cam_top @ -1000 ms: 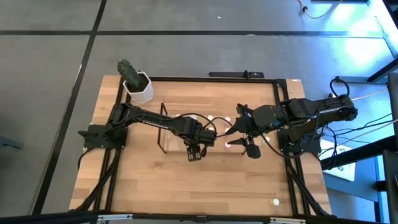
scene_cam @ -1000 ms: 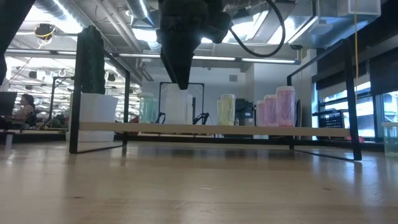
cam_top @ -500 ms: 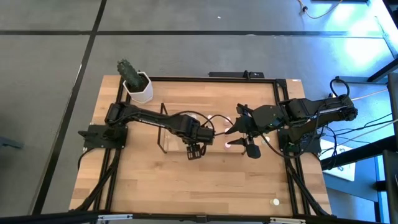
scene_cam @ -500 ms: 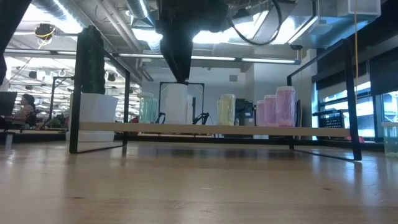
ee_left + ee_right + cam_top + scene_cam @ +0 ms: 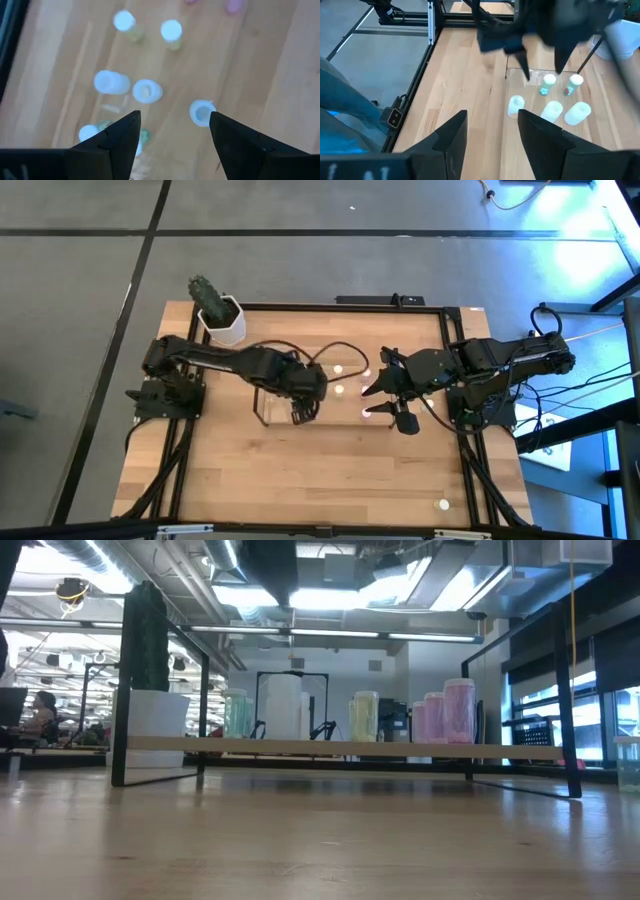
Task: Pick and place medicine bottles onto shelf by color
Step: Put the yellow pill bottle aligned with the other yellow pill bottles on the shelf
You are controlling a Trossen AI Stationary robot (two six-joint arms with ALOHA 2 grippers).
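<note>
- High view: the left hand [image 5: 303, 411] hangs over the clear shelf [image 5: 268, 388] near the middle of the wooden bench [image 5: 300, 480], its arm reaching in from the left side. The right hand [image 5: 378, 387] sits just right of the shelf, with small medicine bottles [image 5: 338, 369] showing as pale dots between the two hands. One stray bottle [image 5: 444, 504] lies well apart, near the bench's front right corner. A white plant pot [image 5: 223, 323] stands at the back left corner.
- Low view: the shelf's board [image 5: 340, 746] runs across the scene, carrying upright bottles: a greenish one [image 5: 236, 714], a white one [image 5: 283, 706], a yellowish one [image 5: 363, 716] and pink ones [image 5: 458, 711]. A dark arm part [image 5: 270, 568] hangs above them at the top edge.
- Left wrist view: the left hand [image 5: 172, 127] is released, its fingers [image 5: 120, 132] spread wide with nothing between them, above several pale bottles [image 5: 147, 91] seen cap-on.
- Right wrist view: the right hand [image 5: 490, 131] is likewise released and empty, its fingers [image 5: 452, 132] apart; ahead stand white bottles [image 5: 516, 105] and green-tinted ones [image 5: 575, 84] beneath the other arm [image 5: 540, 30].
</note>
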